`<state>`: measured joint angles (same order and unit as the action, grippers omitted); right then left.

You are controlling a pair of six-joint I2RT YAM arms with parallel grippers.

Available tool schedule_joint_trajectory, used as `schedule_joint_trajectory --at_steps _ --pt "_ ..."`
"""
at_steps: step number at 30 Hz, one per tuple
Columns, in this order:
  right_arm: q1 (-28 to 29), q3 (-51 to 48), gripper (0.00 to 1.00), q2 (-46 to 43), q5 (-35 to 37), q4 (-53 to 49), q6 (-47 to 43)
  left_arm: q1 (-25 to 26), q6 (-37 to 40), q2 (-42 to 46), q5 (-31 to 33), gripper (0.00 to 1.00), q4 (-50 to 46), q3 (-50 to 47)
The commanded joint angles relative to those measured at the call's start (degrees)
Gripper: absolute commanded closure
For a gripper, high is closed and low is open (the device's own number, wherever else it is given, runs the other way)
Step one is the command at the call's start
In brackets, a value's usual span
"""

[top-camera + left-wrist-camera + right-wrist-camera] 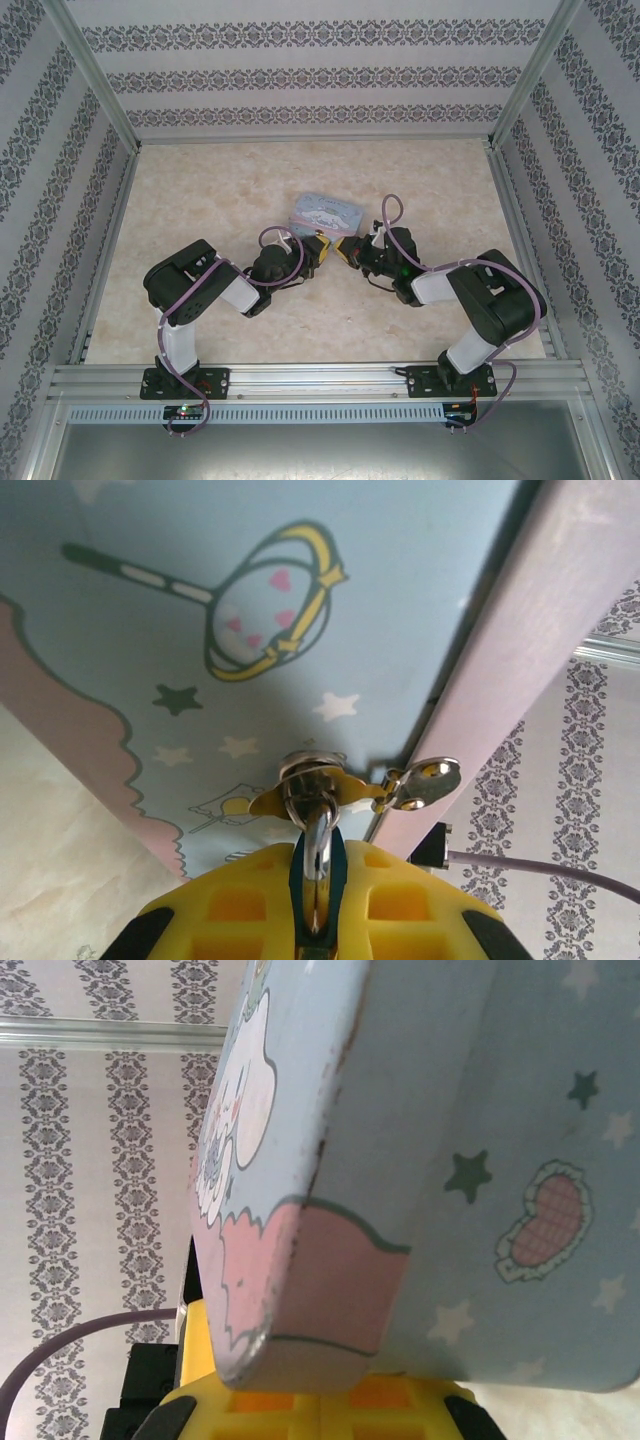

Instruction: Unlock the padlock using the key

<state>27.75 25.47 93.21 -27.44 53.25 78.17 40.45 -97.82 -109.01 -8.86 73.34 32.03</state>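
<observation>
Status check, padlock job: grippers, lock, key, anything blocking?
Left gripper shut on the padlock at the clasp of the tin. Right gripper shut, nosed up to the tin's corner. Key out of sight, likely in the right gripper. Tin crowds both wrists.

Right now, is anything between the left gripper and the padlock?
Nothing visible. In the left wrist view the left gripper is shut on the padlock, whose shiny shackle runs up to the brass clasp on the blue cartoon tin. Part of the tin's latch sits just right of that clasp, apart from the gripper.
</observation>
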Motion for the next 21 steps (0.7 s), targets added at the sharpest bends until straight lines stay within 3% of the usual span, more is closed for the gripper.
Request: schedule_joint_trajectory --at_steps 1,6,15,19,21 --pt "3.3 3.0 1.00 1.1 0.7 5.9 1.2 5.4 -0.5 1.4 -11.5 1.00 8.0 2.7" --pt "5.6 0.3 1.00 0.8 3.4 8.5 2.1 5.4 -0.7 0.6 -10.5 1.00 8.1 2.6" --pt "3.8 1.5 0.99 2.2 3.2 8.4 1.6 5.6 -0.3 0.2 -10.3 1.00 7.7 1.5" --pt "2.8 1.3 0.64 0.4 2.7 6.6 0.0 5.4 1.6 -0.3 -8.7 1.00 6.4 0.6" --pt "2.2 0.2 0.52 -1.4 2.5 4.7 -1.1 5.2 2.9 -1.2 -7.7 1.00 6.6 0.1"
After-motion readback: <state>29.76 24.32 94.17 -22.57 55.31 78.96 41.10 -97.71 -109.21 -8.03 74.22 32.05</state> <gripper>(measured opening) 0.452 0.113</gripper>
